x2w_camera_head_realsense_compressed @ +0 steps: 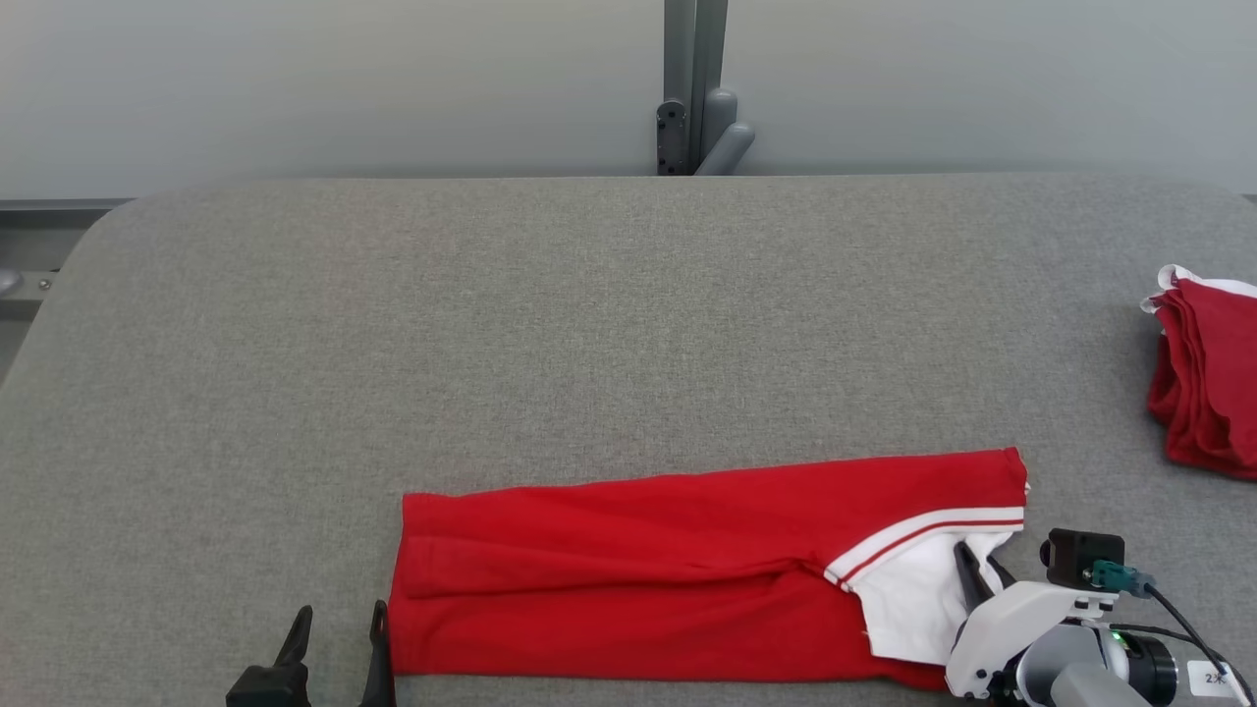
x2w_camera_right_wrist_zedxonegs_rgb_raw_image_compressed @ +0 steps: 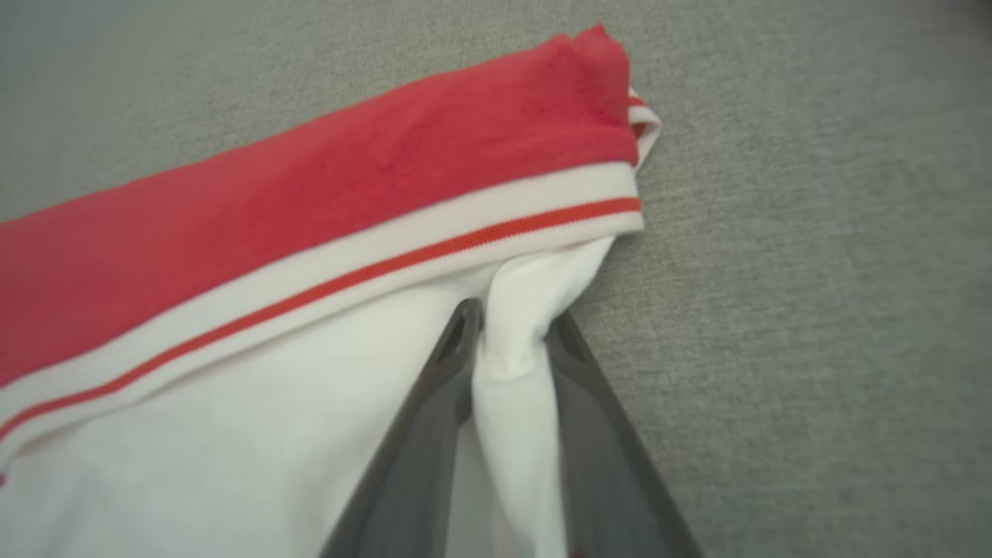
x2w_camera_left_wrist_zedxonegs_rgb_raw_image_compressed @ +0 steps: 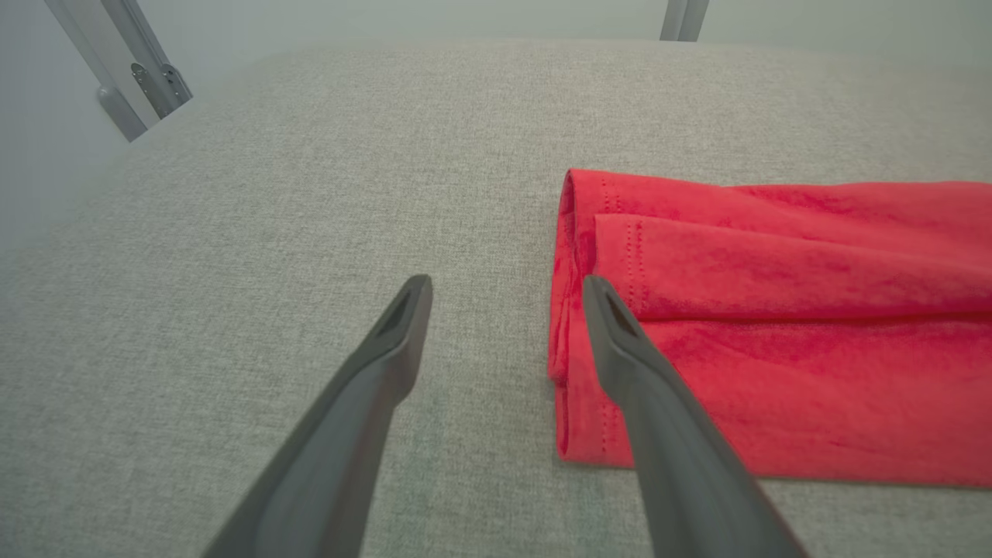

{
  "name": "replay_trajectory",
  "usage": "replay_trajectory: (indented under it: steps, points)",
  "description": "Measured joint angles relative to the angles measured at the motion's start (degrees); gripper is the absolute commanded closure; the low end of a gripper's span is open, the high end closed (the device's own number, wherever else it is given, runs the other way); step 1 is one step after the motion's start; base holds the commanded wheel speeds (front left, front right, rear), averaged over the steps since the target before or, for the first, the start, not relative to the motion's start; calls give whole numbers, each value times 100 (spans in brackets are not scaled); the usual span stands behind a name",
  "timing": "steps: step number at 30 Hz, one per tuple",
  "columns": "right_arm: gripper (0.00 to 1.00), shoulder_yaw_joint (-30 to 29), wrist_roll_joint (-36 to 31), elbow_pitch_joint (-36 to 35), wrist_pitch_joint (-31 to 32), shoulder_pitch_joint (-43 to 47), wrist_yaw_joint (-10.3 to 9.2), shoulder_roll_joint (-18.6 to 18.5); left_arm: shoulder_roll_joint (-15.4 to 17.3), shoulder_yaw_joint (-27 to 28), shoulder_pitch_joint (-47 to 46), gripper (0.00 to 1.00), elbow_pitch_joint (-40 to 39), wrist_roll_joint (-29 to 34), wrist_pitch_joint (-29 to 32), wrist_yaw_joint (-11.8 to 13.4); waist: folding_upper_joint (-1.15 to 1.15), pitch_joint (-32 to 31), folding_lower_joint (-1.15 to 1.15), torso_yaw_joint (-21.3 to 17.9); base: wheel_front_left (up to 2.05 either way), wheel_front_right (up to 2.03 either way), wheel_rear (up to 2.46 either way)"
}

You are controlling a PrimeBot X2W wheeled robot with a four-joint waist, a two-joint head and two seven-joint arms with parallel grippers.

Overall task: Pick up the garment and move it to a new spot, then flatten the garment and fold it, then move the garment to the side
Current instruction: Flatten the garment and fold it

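Folded red garment [x2w_camera_head_realsense_compressed: 687,560] on the near part of the grey table [x2w_camera_head_realsense_compressed: 589,324], a gripper at each end.

The garment lies as a long band running left to right, its red hem at the left end and its white part with a red-striped white trim at the right end. The right gripper [x2w_camera_head_realsense_compressed: 980,565] has its two dark fingers drawn in on a raised fold of the white cloth at that right end, pinching it between them [x2w_camera_right_wrist_zedxonegs_rgb_raw_image_compressed: 515,325]. The left gripper [x2w_camera_head_realsense_compressed: 341,614] stands wide apart and holds nothing; in its wrist view one finger [x2w_camera_left_wrist_zedxonegs_rgb_raw_image_compressed: 620,341] lies over the hem's left edge, the other over bare table. A pile of folded red cloth [x2w_camera_head_realsense_compressed: 1203,383] sits apart at the table's right edge, farther back.
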Motion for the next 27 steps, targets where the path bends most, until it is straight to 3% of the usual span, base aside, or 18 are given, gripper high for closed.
replay_trajectory:
  steps: [6, 13, 17, 21, 27]
  points:
    - [100, 35, 210, 112, -222, -66, 44, -109, -2, -91, 7, 0, 55, -63, 0, 32, 0, 1, 0, -3, 0, 0, 0]
    - [100, -961, -85, 20, -319, -232, 34, -502, -4, -216, 5, 0, 76, -130, -1, 40, 0, -4, 0, -33, 0, 0, 0]
    - [100, -1159, -387, -454, -331, -99, 31, -261, -4, -286, 10, 0, 115, -203, 0, 41, 0, -50, 0, -77, 0, 0, 0]
    - [100, -745, -420, -883, -334, 166, 29, -14, -4, -350, 23, 0, 140, -253, 0, 42, 0, -105, 0, -156, 0, 0, 0]
    - [100, 538, 231, -1621, -78, 518, 27, 164, -4, -490, 27, 0, 142, -293, 0, 42, 0, -177, 0, -238, 0, 0, 0]
